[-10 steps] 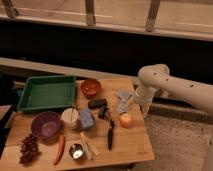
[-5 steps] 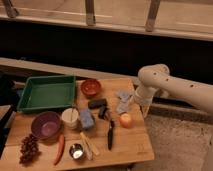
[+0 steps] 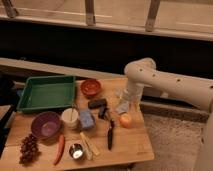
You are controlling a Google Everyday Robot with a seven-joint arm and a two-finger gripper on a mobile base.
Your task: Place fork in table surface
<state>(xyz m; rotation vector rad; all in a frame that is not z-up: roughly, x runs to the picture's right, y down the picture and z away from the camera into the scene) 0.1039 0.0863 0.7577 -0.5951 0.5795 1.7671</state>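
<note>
The light tan wooden table surface (image 3: 132, 145) fills the lower left of the camera view. My white arm comes in from the right and bends down to the gripper (image 3: 123, 106), which hangs low over the table's right part, just above an orange fruit (image 3: 125, 120). A dark-handled utensil (image 3: 110, 136) lies on the table in front of the gripper, pointing toward the near edge. I cannot tell whether it is the fork, but the gripper is empty.
A green tray (image 3: 47, 92) sits at the back left, a brown bowl (image 3: 91, 87) beside it. A dark block (image 3: 97, 103), blue sponge (image 3: 86, 119), white cup (image 3: 70, 117), purple bowl (image 3: 46, 124), grapes (image 3: 29, 149), red chili (image 3: 60, 149) and metal cup (image 3: 76, 151) crowd the middle and left.
</note>
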